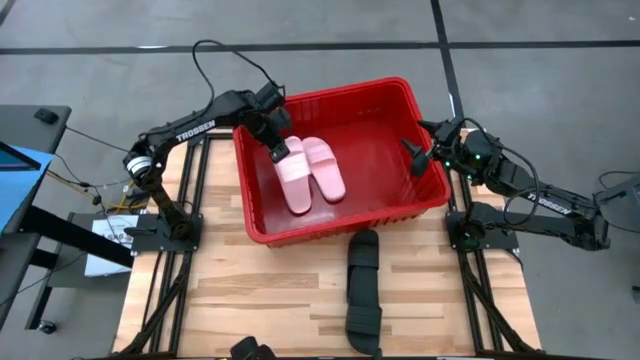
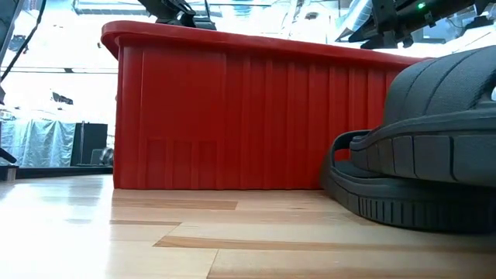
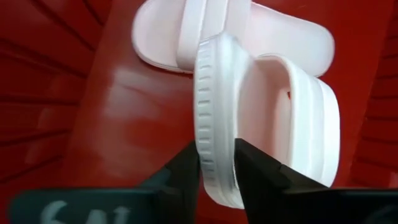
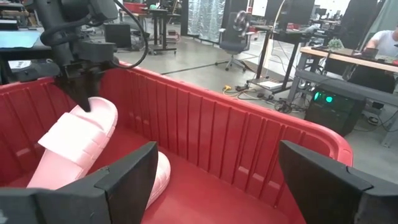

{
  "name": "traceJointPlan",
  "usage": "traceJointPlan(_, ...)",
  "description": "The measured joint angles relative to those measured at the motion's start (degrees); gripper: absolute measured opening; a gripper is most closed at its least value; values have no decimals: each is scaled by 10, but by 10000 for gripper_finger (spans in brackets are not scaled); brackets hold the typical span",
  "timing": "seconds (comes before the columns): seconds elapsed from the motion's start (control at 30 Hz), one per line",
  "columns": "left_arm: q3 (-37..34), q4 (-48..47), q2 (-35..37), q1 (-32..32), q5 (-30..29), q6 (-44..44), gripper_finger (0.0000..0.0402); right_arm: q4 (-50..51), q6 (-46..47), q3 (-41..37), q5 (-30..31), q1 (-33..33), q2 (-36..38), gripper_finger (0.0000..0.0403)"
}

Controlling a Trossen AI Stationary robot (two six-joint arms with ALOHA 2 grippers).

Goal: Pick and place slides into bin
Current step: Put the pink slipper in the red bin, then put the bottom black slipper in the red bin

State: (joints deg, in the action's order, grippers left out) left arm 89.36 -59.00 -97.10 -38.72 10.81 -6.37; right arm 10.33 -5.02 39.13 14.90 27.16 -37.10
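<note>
The red bin stands on the table's far half. Two pale pink slides are inside it. One pink slide lies flat on the bin floor. My left gripper is inside the bin near its left wall, shut on the other pink slide. Two black slides lie on the table, one behind the other, on the near side of the bin; one fills the right of the low view. My right gripper hangs open and empty over the bin's right rim. My left gripper pinches the far end of the pink slide's sole between its two fingers, across the sole's thickness. The fingers come from above, slanting down. The slide is tipped, its held end raised and its other end low beside the flat slide.
The bin's walls rise well above the table. Bare wooden table lies to the near left of the black slides. The arms' frames stand at the table's left and right edges. Desks, chairs and a person show in the room beyond.
</note>
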Motion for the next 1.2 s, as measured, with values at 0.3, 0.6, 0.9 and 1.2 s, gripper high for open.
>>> traceJointPlan(0.3,0,-10,0,0,-55,-13,159,0,0,0,0,0,0,324)
traceJointPlan(0.6,0,-15,0,0,-117,-28,191,0,2,0,0,0,0,324)
traceJointPlan(0.9,13,-17,0,0,-116,-28,188,0,3,0,0,0,0,324)
traceJointPlan(1.2,174,3,48,6,-96,-30,187,-30,0,0,0,0,0,324)
